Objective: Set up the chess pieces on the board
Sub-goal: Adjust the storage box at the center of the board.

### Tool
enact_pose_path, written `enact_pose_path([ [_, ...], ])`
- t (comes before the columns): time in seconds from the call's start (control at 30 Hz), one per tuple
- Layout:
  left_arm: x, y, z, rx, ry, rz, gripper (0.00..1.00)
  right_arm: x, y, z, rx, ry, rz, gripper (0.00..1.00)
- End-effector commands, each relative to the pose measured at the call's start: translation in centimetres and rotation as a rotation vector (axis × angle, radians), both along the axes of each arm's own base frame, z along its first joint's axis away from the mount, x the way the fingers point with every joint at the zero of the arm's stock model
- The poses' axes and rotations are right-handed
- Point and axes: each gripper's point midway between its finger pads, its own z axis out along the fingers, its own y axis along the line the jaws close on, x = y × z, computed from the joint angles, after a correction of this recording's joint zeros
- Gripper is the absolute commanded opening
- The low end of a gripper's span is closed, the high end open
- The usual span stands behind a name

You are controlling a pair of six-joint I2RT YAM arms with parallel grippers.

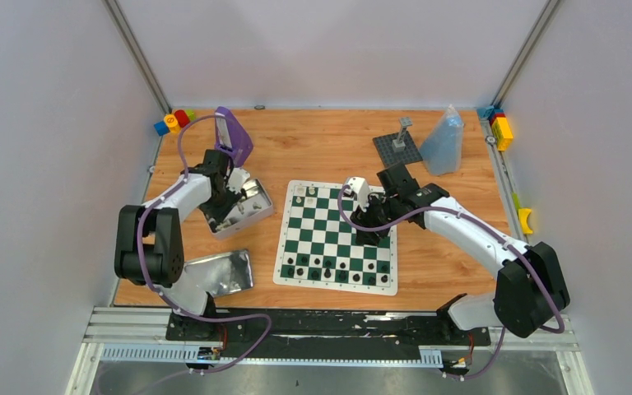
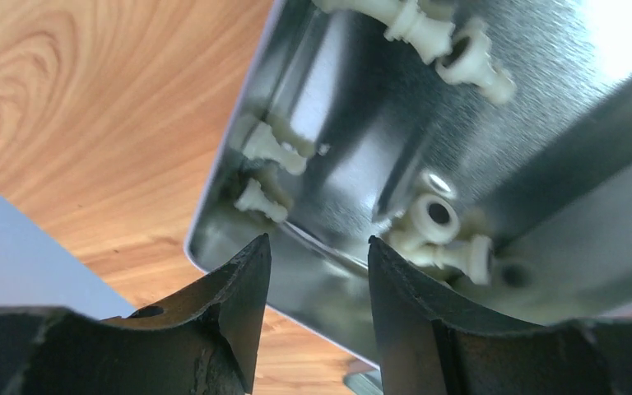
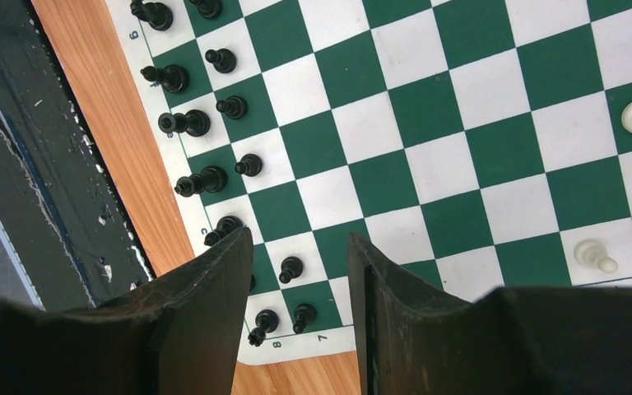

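Right wrist: right tool (image 3: pixel 300 239) gapes empty over green-white board (image 3: pixel 453 107); left tool (image 2: pixel 318 241) over metal tin.

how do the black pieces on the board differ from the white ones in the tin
The black pieces are black, the white pieces cream. The black pieces stand upright in rows on the board; the white pieces lie on their sides, scattered in the metal tin. Both are small chess figures.

Shiny metal tin (image 2: pixel 362 123) w/ smooth plastic pieces (image 2: pixel 273 148), matt board (image 3: pixel 461 123), smooth wood-grain table (image 2: pixel 90 107).
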Motion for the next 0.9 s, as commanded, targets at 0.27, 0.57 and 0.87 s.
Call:
enact_pose_path([
  [0.27, 9.3, 3.0, 2.0, 0.214, -0.19, -0.195, 0.53, 0.5, 0.4, 0.4, 0.029, -0.027, 0.013, 0.47],
  [0.57, 15.7, 5.0, 2.8, 0.35, -0.297, -0.269, 0.57, 0.6, 0.2, -0.1, 0.012, -0.024, 0.004, 0.47],
  [0.87, 15.2, 3.1, 6.3, 0.148, -0.389, -0.083, 0.66, 0.6, 0.0, -0.4, 0.002, -0.018, 0.002, 0.47],
])
